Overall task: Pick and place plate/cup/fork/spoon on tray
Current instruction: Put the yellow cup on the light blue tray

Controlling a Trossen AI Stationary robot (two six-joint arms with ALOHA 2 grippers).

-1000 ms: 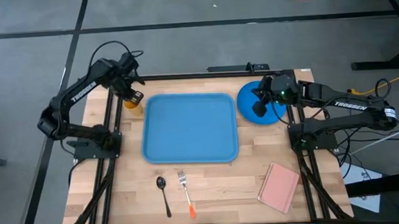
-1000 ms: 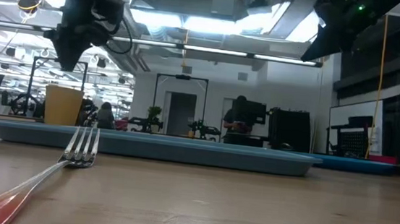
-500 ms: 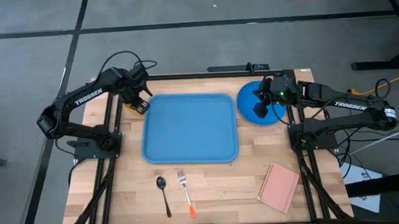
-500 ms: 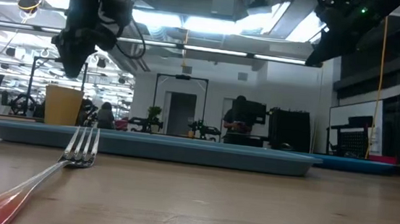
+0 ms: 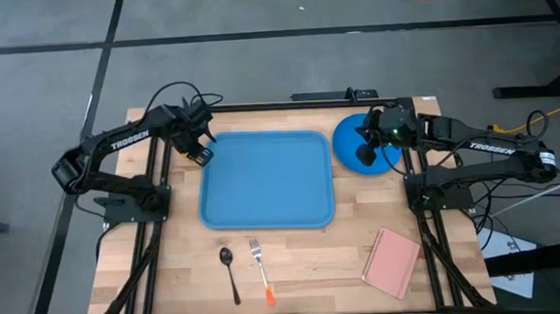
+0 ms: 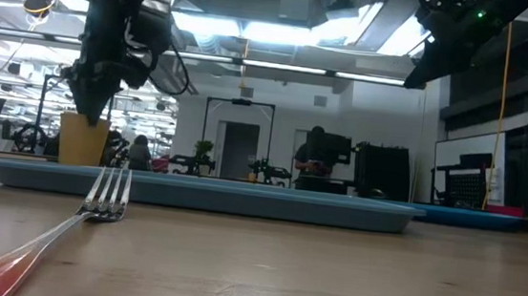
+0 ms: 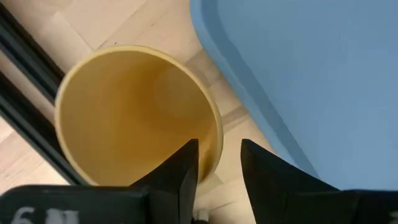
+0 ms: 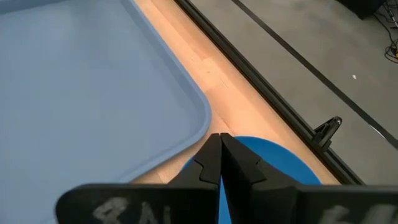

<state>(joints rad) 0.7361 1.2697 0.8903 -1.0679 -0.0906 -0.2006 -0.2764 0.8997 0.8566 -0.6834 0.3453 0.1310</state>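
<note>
High view: tray (image 5: 267, 182) bare; left gripper (image 7: 217, 163) straddles cup (image 7: 134, 115) rim (unclamped); plate (image 5: 349, 145), fork (image 5: 259, 267), spoon (image 5: 228, 269) outside; right gripper (image 8: 221, 155) closed, empty.

I see two dark, near-black jointed robot arms, each marked TROSSEN in white capitals along one link. Thin black cables loop over the left arm's wrist at 11 o'clock on the table. The right arm, at 2 o'clock, shows a small green light near its wrist. The black left gripper (image 7: 217, 171) and black right gripper (image 8: 220, 163) have flat, angular matte fingers.
</note>
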